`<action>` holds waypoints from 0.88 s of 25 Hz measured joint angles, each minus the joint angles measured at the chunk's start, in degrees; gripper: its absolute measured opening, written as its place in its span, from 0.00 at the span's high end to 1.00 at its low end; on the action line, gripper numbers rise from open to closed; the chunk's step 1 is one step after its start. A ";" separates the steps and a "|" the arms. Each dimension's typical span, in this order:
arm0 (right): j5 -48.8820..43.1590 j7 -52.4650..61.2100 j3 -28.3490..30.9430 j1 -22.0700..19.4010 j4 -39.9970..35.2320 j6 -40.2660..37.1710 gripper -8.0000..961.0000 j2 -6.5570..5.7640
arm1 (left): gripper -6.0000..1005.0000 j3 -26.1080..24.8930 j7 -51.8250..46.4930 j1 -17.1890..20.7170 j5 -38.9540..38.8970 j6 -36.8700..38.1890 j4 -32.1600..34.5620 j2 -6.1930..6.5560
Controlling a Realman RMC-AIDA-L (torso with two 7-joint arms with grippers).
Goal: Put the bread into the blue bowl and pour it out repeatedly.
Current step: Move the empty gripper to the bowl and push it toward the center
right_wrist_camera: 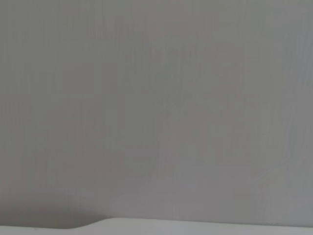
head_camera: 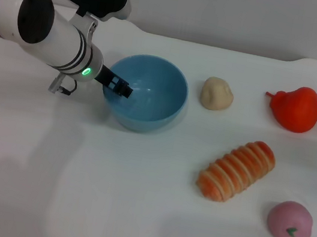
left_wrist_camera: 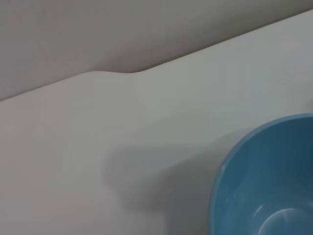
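The blue bowl [head_camera: 150, 96] stands upright and empty left of the table's middle; part of its rim and glossy inside shows as the blue bowl [left_wrist_camera: 266, 181] in the left wrist view. My left gripper [head_camera: 118, 85] reaches in from the left and is still open, closing at the bowl's left rim, with a dark finger inside the wall. The bread [head_camera: 237, 170], orange-and-cream striped, lies on the table to the right of and nearer than the bowl, apart from it. My right gripper is out of view; its wrist view shows only a grey wall.
A small round beige lump [head_camera: 217, 94] lies just right of the bowl. A red pear-shaped toy [head_camera: 297, 109] sits at the far right, and a pink round toy [head_camera: 290, 222] at the near right. The white table's back edge [left_wrist_camera: 112, 73] runs behind the bowl.
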 joint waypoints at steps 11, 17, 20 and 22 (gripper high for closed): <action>0.00 0.00 0.00 -0.27 0.13 0.00 0.43 0.10 | 0.65 0.12 0.01 0.25 -0.03 -0.34 -0.01 0.12; 0.00 0.00 0.00 -0.28 0.13 0.00 0.43 0.09 | 0.78 -0.17 0.00 -0.17 -0.26 -0.34 0.24 0.11; 0.00 0.00 0.00 -0.19 0.13 0.00 0.43 0.09 | 0.88 -0.51 -0.29 -0.30 -0.34 -0.50 0.50 0.11; 0.00 0.00 0.03 -0.09 0.12 0.00 0.43 0.09 | 0.95 -1.71 -0.45 -0.51 -0.34 -0.94 0.66 0.17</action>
